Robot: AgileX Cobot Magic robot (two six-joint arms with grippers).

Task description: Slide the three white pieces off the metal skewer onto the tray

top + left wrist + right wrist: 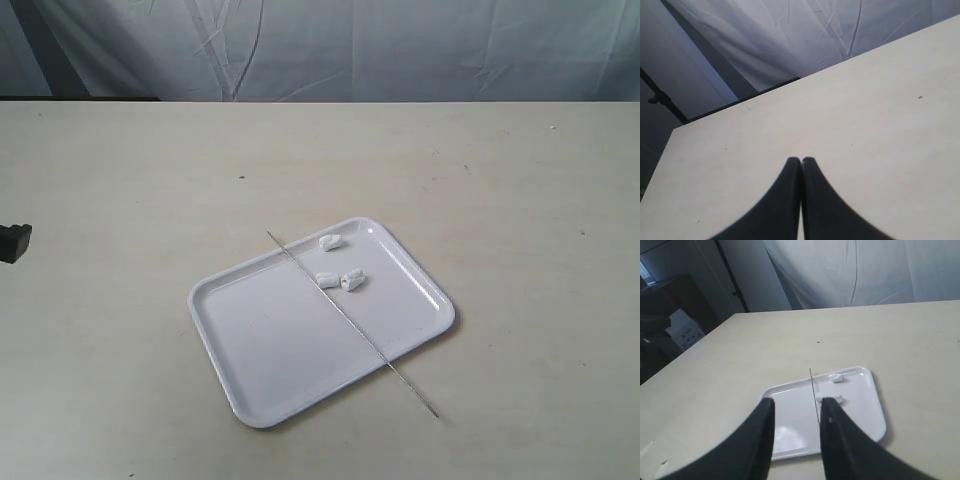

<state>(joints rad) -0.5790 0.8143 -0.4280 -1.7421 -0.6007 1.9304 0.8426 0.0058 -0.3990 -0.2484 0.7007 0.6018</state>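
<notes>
The white tray lies on the table, also seen as the tray in the right wrist view. The metal skewer rests bare across it, its ends sticking out past both rims; the skewer shows too. Three white pieces lie loose in the tray's far corner: one apart, two side by side near the skewer. My right gripper hangs part open short of the tray, holding nothing. My left gripper is shut and empty over bare table; its dark tip shows at the left edge.
The beige table stretches around the tray on all sides. A wrinkled pale cloth backdrop hangs behind the far edge. Dark furniture and a box stand beyond the table in the right wrist view.
</notes>
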